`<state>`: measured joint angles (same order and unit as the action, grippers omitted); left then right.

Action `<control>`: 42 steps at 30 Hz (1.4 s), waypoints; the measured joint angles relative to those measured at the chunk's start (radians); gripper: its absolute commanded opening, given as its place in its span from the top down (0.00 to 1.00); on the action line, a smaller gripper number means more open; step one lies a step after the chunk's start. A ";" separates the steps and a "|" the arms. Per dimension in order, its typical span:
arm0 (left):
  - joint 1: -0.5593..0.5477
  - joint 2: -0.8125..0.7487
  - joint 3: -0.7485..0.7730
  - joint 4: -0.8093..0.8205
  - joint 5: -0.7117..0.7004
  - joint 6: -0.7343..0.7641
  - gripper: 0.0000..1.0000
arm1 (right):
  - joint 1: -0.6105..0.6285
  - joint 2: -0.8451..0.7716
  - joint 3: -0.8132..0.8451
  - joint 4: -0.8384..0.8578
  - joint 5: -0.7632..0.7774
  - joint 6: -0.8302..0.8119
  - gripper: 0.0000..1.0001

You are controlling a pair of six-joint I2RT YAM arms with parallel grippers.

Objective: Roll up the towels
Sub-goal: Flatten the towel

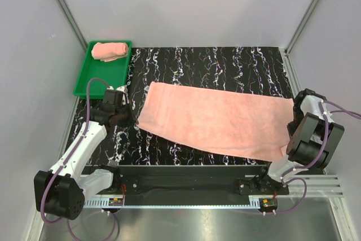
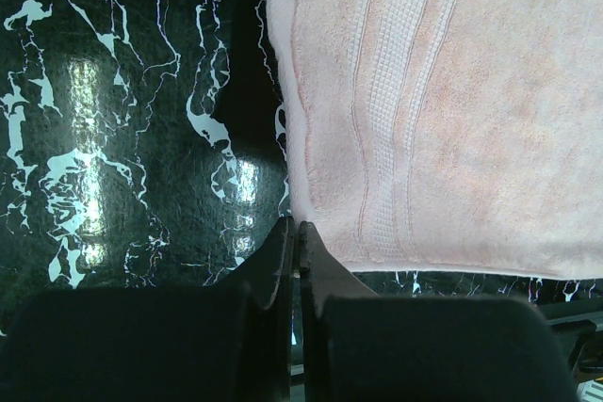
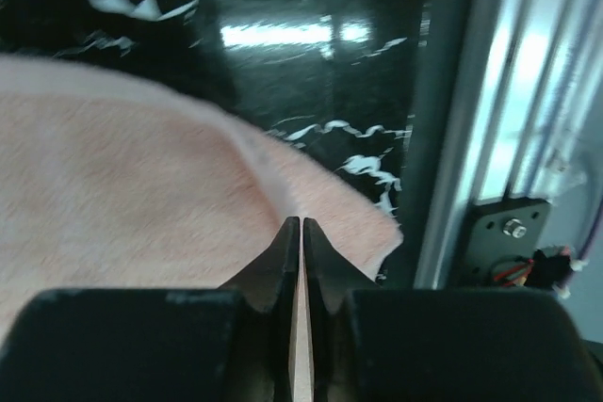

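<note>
One salmon-pink towel lies spread flat across the black marbled mat, long side running left to right. A second pink towel sits rolled at the far end of the green tray. My left gripper is shut, its tips just at the left edge of the flat towel, near the corner, with the towel pinched between them. My right gripper is at the towel's right end. Its jaws are pinched on a raised fold of the towel near the corner.
The black marbled mat covers the table under the flat towel. An aluminium frame rail runs close along the right of the right gripper. White walls enclose the left, back and right sides. The tray stands at the back left corner.
</note>
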<state>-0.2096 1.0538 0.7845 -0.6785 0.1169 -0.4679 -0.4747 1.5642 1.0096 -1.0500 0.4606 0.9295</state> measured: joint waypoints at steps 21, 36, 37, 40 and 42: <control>0.000 -0.012 0.000 0.000 0.000 0.000 1.00 | -0.039 -0.475 -0.180 0.330 -0.484 -0.242 1.00; 0.000 -0.021 0.000 0.000 0.001 0.000 1.00 | -0.039 -0.088 -0.180 0.233 -0.373 -0.220 1.00; 0.000 -0.021 0.000 0.000 0.001 0.000 1.00 | -0.039 -0.090 -0.174 0.220 -0.358 -0.213 1.00; 0.000 -0.023 0.000 0.000 0.001 0.000 1.00 | -0.039 -0.096 -0.144 0.159 -0.290 -0.180 0.99; 0.000 -0.028 0.000 0.000 0.001 0.000 1.00 | -0.044 -0.096 -0.131 0.129 -0.253 -0.153 0.99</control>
<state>-0.2096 1.0256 0.7845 -0.6785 0.1177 -0.4675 -0.5190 1.4685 0.8787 -0.9211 0.2081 0.7761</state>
